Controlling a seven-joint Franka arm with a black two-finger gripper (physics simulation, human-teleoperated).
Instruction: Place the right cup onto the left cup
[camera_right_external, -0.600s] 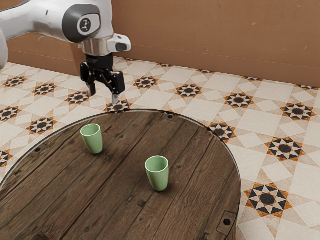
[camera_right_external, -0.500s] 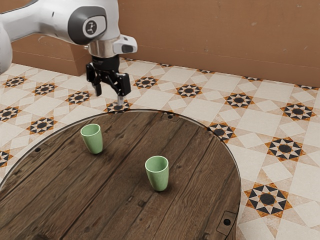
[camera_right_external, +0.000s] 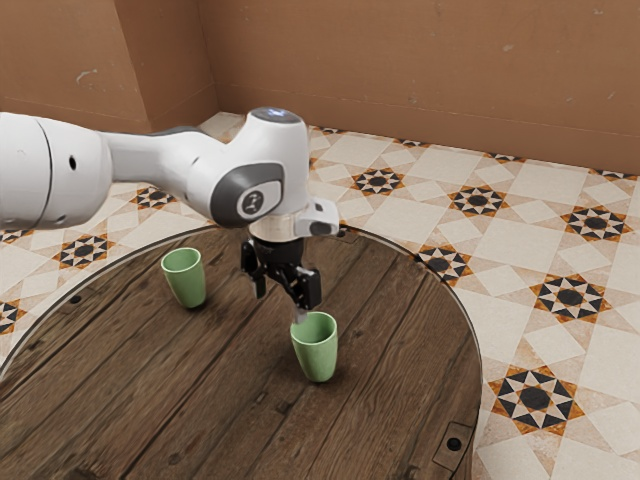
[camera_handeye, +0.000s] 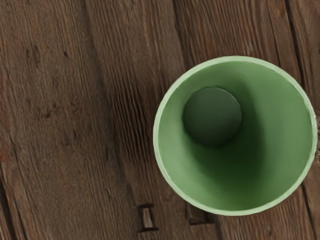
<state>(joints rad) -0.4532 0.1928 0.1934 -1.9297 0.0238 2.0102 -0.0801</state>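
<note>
Standing upright on the wooden tabletop (camera_right_external: 220, 400), a green cup (camera_right_external: 318, 361) rises near the parted, empty fingers (camera_right_external: 311, 288) of a robot arm (camera_right_external: 170, 170).
Apparently the right cup of the task, it looks light, stiff and smooth enough to slip; the tapering wall just below the rim seems the place to pinch, squarely from two sides, lest it tilt. Farther off, toward the exterior view's left, a matching cup (camera_right_external: 188, 289) stands upright, well apart, with patterned floor tiles (camera_right_external: 520, 235) beyond.
</note>
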